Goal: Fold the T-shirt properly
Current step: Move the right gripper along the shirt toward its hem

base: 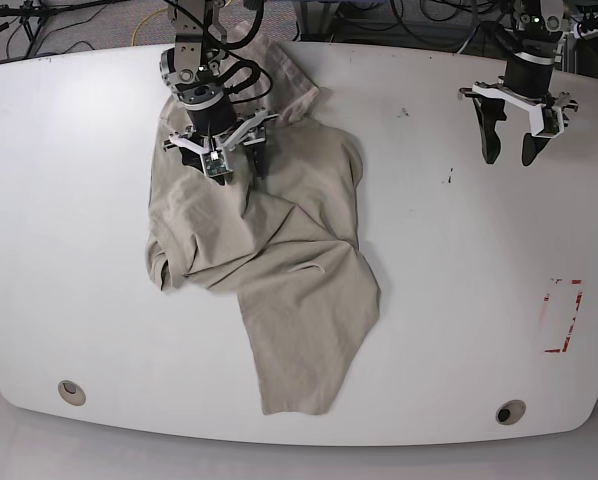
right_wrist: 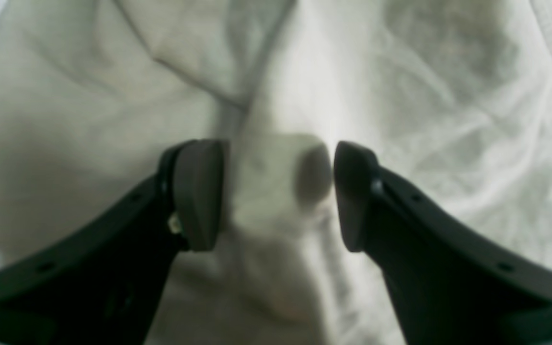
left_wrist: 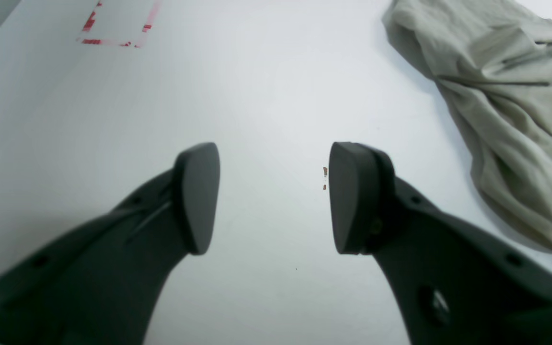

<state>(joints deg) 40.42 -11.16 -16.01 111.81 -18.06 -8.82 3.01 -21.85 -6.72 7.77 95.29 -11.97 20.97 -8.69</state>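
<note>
The white table (base: 449,300) fills the base view, rounded at its corners, with a round hole near each of its two near corners. Spread across that view's left half is the T-shirt (base: 279,260), beige and heavily wrinkled, lying crumpled rather than flat: one end is bunched at the far edge of the table and a long flap runs toward the near edge. In the left wrist view the same cloth (left_wrist: 511,105) shows only at the right edge, well apart from that arm. The right gripper (base: 226,160) stands over the upper part of the shirt; its wrist view shows the two dark fingers spread wide with a raised fold of fabric (right_wrist: 276,191) between them, and whether the pads press that fold or merely straddle it cannot be told. The left gripper (base: 510,155) hangs above bare table on the base view's right, jaws parted wide and holding nothing. A red-outlined rectangle (base: 562,315) is marked near the table's right edge, and small dark specks (base: 449,178) dot the surface near the left gripper.
</note>
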